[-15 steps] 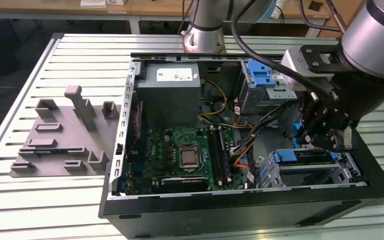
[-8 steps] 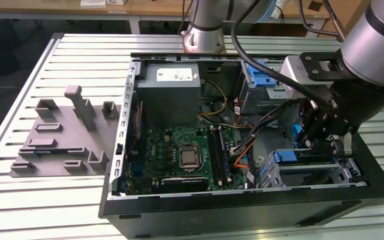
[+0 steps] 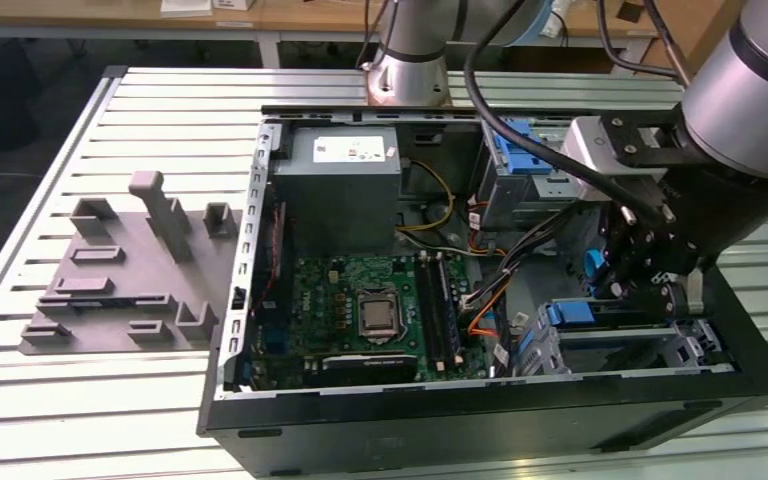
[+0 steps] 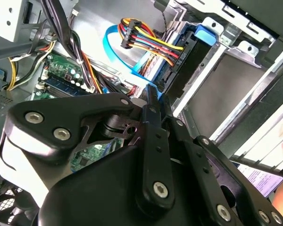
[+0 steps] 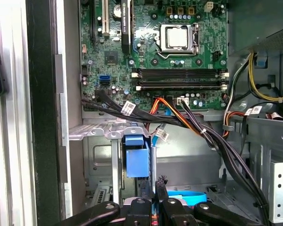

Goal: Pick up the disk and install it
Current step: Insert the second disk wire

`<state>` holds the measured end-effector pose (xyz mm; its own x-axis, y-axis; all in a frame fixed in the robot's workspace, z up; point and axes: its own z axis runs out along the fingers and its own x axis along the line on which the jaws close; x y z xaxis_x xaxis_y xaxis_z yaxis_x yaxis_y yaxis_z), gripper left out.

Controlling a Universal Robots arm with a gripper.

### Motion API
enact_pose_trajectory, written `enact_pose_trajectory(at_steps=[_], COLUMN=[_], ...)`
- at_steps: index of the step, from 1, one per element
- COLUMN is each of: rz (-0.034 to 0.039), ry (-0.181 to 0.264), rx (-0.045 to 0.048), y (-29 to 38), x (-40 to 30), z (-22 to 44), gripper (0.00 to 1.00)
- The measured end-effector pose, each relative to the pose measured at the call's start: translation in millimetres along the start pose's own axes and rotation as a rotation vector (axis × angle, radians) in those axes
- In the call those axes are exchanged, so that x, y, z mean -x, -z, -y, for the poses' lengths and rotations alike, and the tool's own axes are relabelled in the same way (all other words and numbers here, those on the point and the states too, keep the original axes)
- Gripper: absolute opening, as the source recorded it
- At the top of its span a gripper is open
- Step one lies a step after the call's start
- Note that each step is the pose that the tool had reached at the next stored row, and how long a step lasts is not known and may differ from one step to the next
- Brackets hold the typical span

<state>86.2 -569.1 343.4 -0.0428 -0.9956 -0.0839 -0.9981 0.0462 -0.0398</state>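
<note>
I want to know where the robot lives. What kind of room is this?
Probably a robot lab or workshop. An open computer case lies on a slatted metal table beside a grey fixture, and the arm reaches into the case.

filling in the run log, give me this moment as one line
gripper: inside computer case, at drive bay beside motherboard | fingers: nearly shut, something thin held

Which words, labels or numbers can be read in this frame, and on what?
None can be quoted.
White sticker on the grey box: too small to read.
Cable tags in the first wrist view: blurred.
Purple label in the second wrist view: blurred.
</note>
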Motion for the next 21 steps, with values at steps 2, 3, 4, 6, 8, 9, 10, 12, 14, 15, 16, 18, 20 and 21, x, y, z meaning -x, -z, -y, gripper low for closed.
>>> enact_pose_trajectory(at_steps=[2, 3, 4, 6, 8, 9, 10, 12, 14, 15, 16, 18, 20, 21], rz=[0.0003, 0.0004, 0.0005, 0.0002, 0.0002, 0.0003, 0.0003, 0.0004, 0.0003, 0.0006, 0.0004, 0.0002, 0.0003, 0.0003], ry=[0.0, 0.0, 0.0, 0.0, 0.0, 0.0, 0.0, 0.0, 0.0, 0.0, 0.0, 0.0, 0.0, 0.0], rx=[-0.0002, -0.0002, -0.0002, -0.0002, -0.0002, -0.0002, -0.0002, -0.0002, -0.0002, -0.0003, -0.0003, -0.0003, -0.0002, -0.0002], y=[-0.9, -1.3, -1.7, -2.2, -2.9, -3.1, -3.3, -3.9, -4.5, -5.0, -5.2, -5.7, -6.3, -6.5], x=[-1.5, -1.8, -2.0, -2.1, -2.1, -2.2, -2.2, -2.5, -3.5, -3.8, -3.9, -4.0, -4.0, -4.1], z=[0.1, 0.1, 0.3, 1.3, 2.4, 2.7, 2.8, 2.8, 2.9, 2.9, 3.0, 3.5, 4.5, 4.9], gripper=[0.16, 0.16, 0.16, 0.16, 0.16, 0.16, 0.16, 0.16, 0.16, 0.16, 0.16, 0.16, 0.16, 0.16])
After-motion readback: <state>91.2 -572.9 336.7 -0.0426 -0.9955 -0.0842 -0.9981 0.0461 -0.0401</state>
